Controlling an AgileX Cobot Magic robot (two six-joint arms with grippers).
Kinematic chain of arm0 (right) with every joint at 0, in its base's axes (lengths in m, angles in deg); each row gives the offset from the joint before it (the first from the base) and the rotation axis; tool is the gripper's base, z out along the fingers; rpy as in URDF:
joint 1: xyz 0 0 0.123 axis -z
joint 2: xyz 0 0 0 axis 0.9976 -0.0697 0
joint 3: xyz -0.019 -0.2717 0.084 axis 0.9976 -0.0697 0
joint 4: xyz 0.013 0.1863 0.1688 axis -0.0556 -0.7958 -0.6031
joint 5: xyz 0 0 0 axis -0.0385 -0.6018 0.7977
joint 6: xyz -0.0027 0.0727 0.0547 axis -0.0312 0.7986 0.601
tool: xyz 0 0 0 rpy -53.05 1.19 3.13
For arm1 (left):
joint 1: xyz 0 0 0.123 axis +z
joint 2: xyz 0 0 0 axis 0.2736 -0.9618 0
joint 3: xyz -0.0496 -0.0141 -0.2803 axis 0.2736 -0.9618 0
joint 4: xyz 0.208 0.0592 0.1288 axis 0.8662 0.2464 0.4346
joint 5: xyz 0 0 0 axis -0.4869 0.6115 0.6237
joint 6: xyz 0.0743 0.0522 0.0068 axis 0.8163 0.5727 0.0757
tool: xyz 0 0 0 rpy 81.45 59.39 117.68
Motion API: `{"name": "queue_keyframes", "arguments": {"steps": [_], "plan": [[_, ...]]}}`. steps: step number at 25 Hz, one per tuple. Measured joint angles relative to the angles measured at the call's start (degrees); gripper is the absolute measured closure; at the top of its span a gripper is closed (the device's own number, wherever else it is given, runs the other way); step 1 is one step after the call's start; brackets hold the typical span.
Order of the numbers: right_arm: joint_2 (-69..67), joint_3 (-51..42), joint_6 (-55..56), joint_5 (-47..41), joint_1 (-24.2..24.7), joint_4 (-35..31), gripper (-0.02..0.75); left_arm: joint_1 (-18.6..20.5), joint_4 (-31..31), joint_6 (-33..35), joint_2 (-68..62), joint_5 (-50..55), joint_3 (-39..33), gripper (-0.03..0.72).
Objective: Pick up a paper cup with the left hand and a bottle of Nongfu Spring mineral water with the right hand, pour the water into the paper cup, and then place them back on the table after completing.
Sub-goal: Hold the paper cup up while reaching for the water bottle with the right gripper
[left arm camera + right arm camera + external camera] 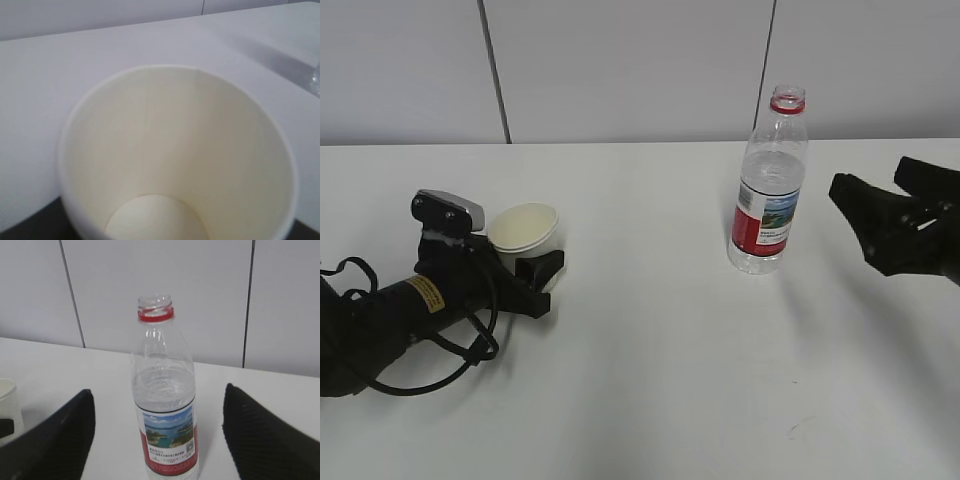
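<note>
Left wrist cam just shows the paper cup (175, 155) empty inside; from outside my left hand (532, 270) pinches it. Right hand (880, 205) spread wide, facing the uncapped bottle (770, 185).

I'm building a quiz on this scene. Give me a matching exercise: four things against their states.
1. paper cup
2. bottle
3. left gripper
4. right gripper

a. open, short of the bottle
b. empty, upright
c. closed on the cup
d. uncapped, partly filled with water

Pairs: 1-b, 2-d, 3-c, 4-a
</note>
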Motion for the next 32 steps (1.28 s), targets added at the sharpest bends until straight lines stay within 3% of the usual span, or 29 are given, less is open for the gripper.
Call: {"name": "queue_keyframes", "arguments": {"steps": [9,19,32], "plan": [[-11.33,3.39,2.48,2.03,0.00,1.02,0.089,0.00,1.00,0.00,0.00,-0.07,0.05,0.272],[-24.78,15.03,2.86,4.41,0.00,2.04,0.087,0.00,1.76,0.00,0.00,-0.13,0.04,0.272],[-32.38,24.51,6.37,4.09,-0.28,6.04,0.086,0.00,1.88,0.00,0.00,-0.13,0.04,0.272]]}}
